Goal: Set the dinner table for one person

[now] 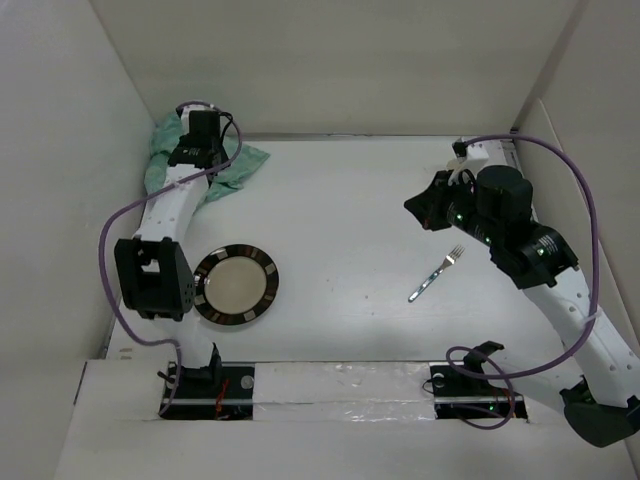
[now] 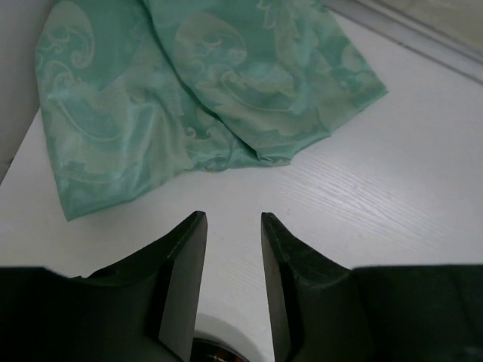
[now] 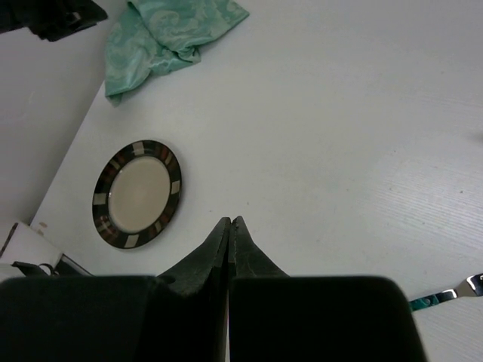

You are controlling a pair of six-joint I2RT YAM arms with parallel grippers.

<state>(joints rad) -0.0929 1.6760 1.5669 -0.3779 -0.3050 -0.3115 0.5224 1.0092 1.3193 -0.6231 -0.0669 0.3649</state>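
1. Top view: your white tabletop [image 1: 350,220] fills the space between the wall panels [image 1: 330,60]; green cloth [image 1: 240,165] in the far-left corner, plate [image 1: 236,284] near-left, fork [image 1: 436,274] right of centre.
2. Left wrist: your left claw [image 2: 232,219] stands slightly open, holding nothing, over bare tabletop just short of the cloth.
3. Right wrist: your right claw [image 3: 229,221] is closed and empty, fingers touching; plate to its left, fork at the right edge.
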